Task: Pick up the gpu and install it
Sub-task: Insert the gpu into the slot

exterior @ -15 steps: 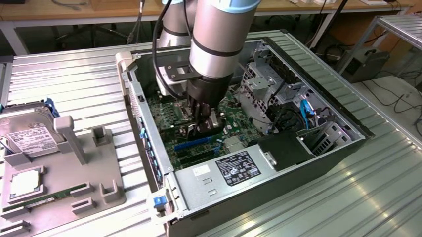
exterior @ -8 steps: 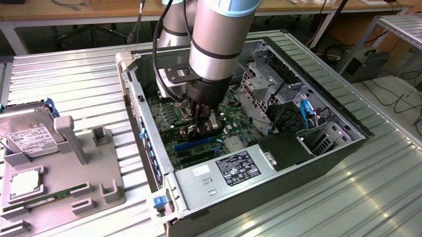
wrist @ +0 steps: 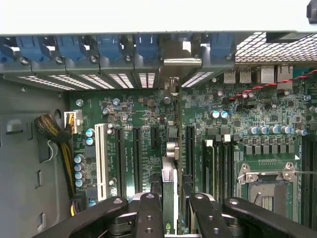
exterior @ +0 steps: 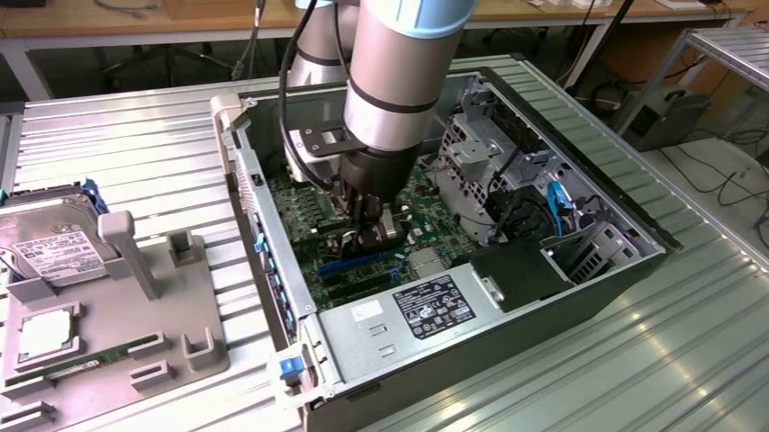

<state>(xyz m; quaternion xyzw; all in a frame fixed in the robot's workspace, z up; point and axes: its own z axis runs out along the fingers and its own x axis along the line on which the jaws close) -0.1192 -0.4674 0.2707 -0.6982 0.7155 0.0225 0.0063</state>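
Ribbed metal tabletop [exterior: 144,153], open computer case [exterior: 625,225]: card going in.
Claw [wrist: 171,208] clamped on the gpu [wrist: 169,186], held edge-on over the motherboard [wrist: 237,129] between the expansion slots [wrist: 136,158]; pickup looks done, but whether the card is seated cannot be told.

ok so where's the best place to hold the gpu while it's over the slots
By its top edge, coming straight down from above. The gpu stands on edge over the motherboard, its bracket end toward the case's rear slot covers. Only that upper edge is free, and the gripper has its fingers on either face of the thin board there.
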